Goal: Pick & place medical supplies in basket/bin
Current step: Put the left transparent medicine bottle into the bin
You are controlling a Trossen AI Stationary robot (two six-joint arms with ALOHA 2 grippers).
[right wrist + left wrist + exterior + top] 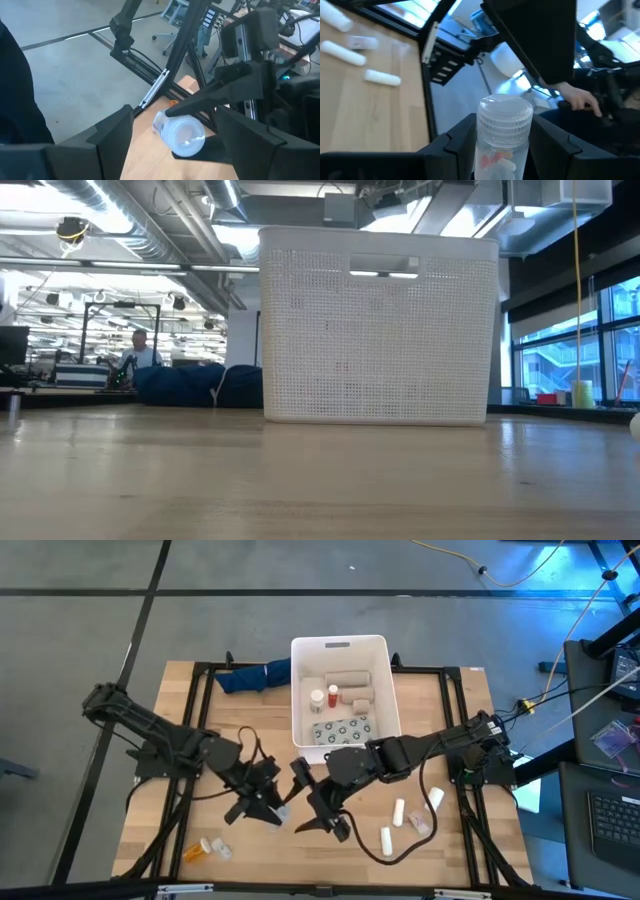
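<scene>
My left gripper (268, 804) (504, 134) is shut on a clear pill bottle (504, 131) with a ribbed clear cap, over the table's near middle. My right gripper (322, 810) (174, 116) is open and faces that bottle (181, 134). Its fingers stand on either side of the bottle without touching it. The white basket (340, 690) (378, 330) stands at the far middle. It holds beige rolls (345, 680), a red-capped bottle (317, 698) and a grey blister pack (342, 728). My left gripper pinches the clear bottle by its body (501, 156) just below the cap, between its two fingers (457, 142). The cap end (505, 112) sticks out past the fingertips toward the right gripper. The bottle seems held clear of the wood.
White tubes (398, 810) (386, 838) (436, 800) and a small clear bottle (420, 825) lie near right. An orange bottle (197, 852) and another clear bottle (222, 850) lie near left. The blue cloth (255, 675) sits left of the basket. A person (140, 348) shows far behind the table.
</scene>
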